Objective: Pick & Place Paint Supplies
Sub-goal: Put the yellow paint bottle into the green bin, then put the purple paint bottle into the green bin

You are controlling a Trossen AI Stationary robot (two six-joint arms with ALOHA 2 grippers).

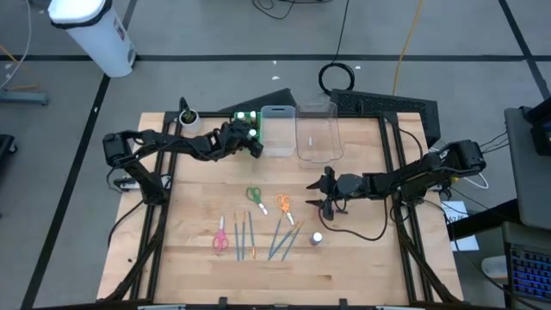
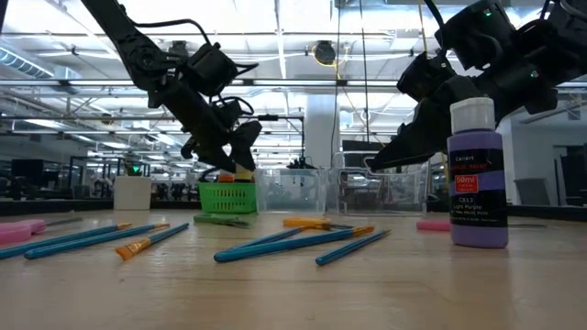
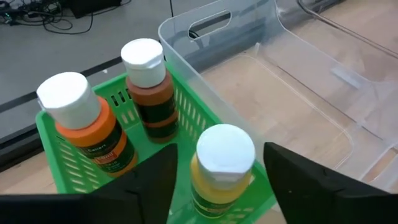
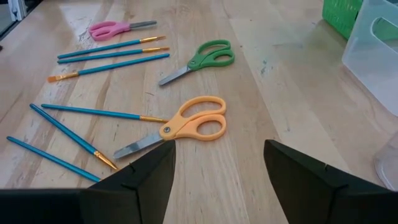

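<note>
Three white-capped paint bottles stand in the green tray (image 3: pixel 68 165): orange (image 3: pixel 87 127), brown (image 3: pixel 151 93) and yellow (image 3: pixel 219 177). My left gripper (image 3: pixel 219 148) is open over the tray (image 1: pixel 240 115), a finger on either side of the yellow bottle with gaps showing. A purple bottle (image 1: pixel 317 238) stands upright on the table. Green scissors (image 4: pixel 202 59), orange scissors (image 4: pixel 186 127), pink scissors (image 4: pixel 112 28) and several blue-handled brushes (image 4: pixel 106 56) lie flat. My right gripper (image 1: pixel 323 196) hangs open above the table, just right of the orange scissors (image 1: pixel 284 204).
Two clear plastic bins (image 1: pixel 277 131) (image 1: pixel 318 131) sit side by side right of the green tray at the table's far edge. A white cup (image 1: pixel 188 118) stands left of the tray. Bare wood lies between the scissors and the bins.
</note>
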